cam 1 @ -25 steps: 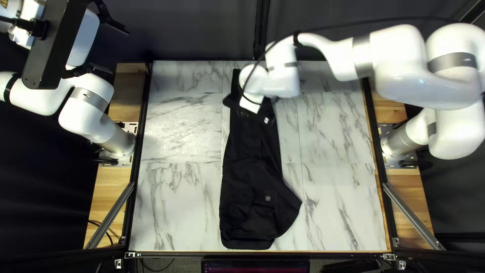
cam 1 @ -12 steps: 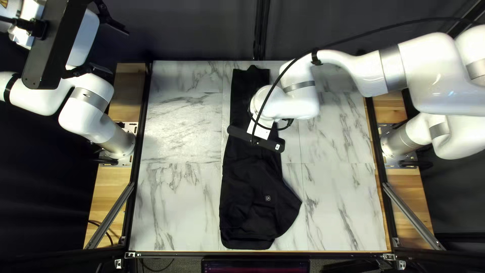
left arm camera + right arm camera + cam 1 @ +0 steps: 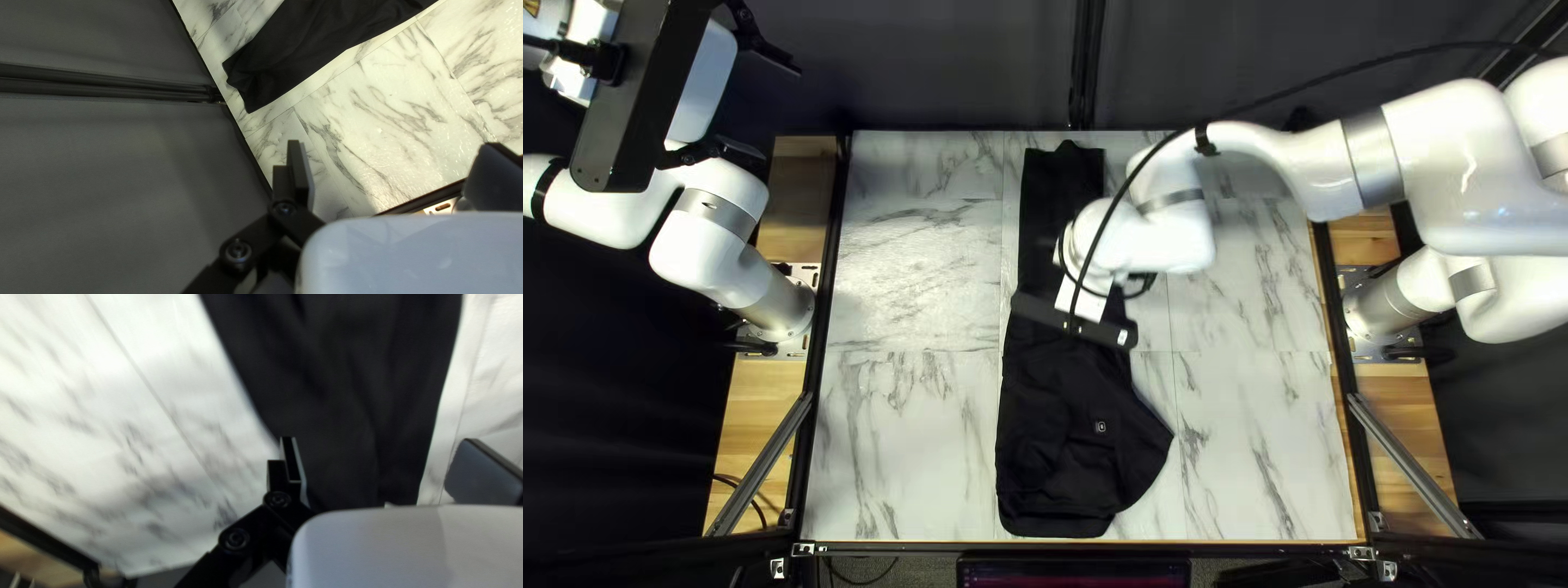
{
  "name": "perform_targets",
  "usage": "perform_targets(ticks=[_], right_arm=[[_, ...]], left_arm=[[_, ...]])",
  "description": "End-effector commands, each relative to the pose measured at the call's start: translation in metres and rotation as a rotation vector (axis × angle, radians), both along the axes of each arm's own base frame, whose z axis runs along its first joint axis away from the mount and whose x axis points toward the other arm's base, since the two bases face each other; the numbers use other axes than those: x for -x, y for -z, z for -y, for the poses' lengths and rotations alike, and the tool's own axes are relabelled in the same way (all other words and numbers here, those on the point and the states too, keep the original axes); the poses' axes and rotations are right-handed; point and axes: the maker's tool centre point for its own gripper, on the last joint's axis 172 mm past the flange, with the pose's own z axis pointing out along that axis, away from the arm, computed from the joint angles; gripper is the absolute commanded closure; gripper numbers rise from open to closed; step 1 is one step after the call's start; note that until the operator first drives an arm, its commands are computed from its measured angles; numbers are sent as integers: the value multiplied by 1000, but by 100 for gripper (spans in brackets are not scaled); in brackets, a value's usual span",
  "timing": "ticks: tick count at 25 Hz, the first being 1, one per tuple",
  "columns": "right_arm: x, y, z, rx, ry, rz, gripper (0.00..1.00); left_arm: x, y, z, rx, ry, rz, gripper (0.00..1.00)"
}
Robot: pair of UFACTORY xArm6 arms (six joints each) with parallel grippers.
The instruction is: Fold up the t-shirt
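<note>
Black t-shirt (image 3: 1062, 425): lying on the marbled counter (image 3: 904, 436), its long axis running from far edge to near edge; narrow end pointing at the far edge, broader end reaching close to the near one, a blunt corner jutting toward the right edge. Right hand (image 3: 1084, 299): covering the t-shirt's middle, fingers standing apart, released; contact with the cloth hard to tell. Right arm (image 3: 1329, 169): reaching across the right edge, carrying a black cable (image 3: 1114, 207). Left hand (image 3: 781, 114): hanging raised beyond the left edge, released, fingers spreading. Screen (image 3: 1073, 573): showing past the near edge, cut off. Dark curtain (image 3: 958, 65): hanging behind the far edge.
</note>
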Motion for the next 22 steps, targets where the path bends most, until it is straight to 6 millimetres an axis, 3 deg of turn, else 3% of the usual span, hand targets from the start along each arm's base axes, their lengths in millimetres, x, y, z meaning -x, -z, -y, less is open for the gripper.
perform_targets(ticks=[1, 6, 10, 14, 18, 22], right_arm=[[-1, 0, -3, -11, 7, 6, 0], [0, 4, -4, -18, -6, -6, 0], [-2, 22, -61, -132, -79, -85, 0], [2, 33, -93, -204, -120, -152, 0], [9, 46, -89, -255, -107, -247, 0], [14, 57, -61, -270, -31, -308, 0]], left_arm=[[0, 0, 0, 0, 0, 0, 0], [0, 0, 0, 0, 0, 0, 0], [0, 0, 0, 0, 0, 0, 0], [0, 0, 0, 0, 0, 0, 0], [0, 0, 0, 0, 0, 0, 0], [0, 0, 0, 0, 0, 0, 0]])
